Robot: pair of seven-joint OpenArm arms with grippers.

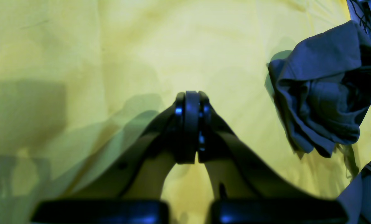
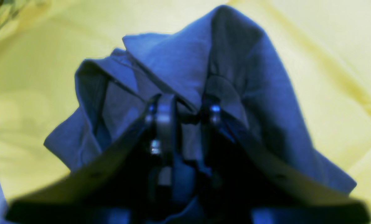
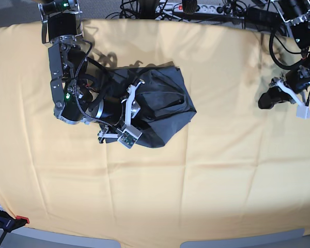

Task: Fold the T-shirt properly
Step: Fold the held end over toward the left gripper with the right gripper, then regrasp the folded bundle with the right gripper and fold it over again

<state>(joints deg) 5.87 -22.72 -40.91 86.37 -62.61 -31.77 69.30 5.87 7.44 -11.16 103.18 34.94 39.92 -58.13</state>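
The dark slate-grey T-shirt (image 3: 163, 106) lies crumpled in a heap on the yellow tablecloth (image 3: 160, 191), left of centre. My right gripper (image 3: 144, 111) is above the heap. In the right wrist view the gripper (image 2: 188, 119) has its fingers part open and closing, with the T-shirt (image 2: 185, 62) beyond them. My left gripper (image 3: 262, 102) is far to the right, over bare cloth, shut and empty. In the left wrist view the left gripper (image 1: 191, 124) has its fingers pressed together, with the T-shirt (image 1: 322, 90) well off to its right.
Cables and a power strip (image 3: 196, 8) run along the table's far edge. The tablecloth reaches the curved front edge (image 3: 144, 242). A small red clamp (image 3: 21, 219) sits at the front left corner.
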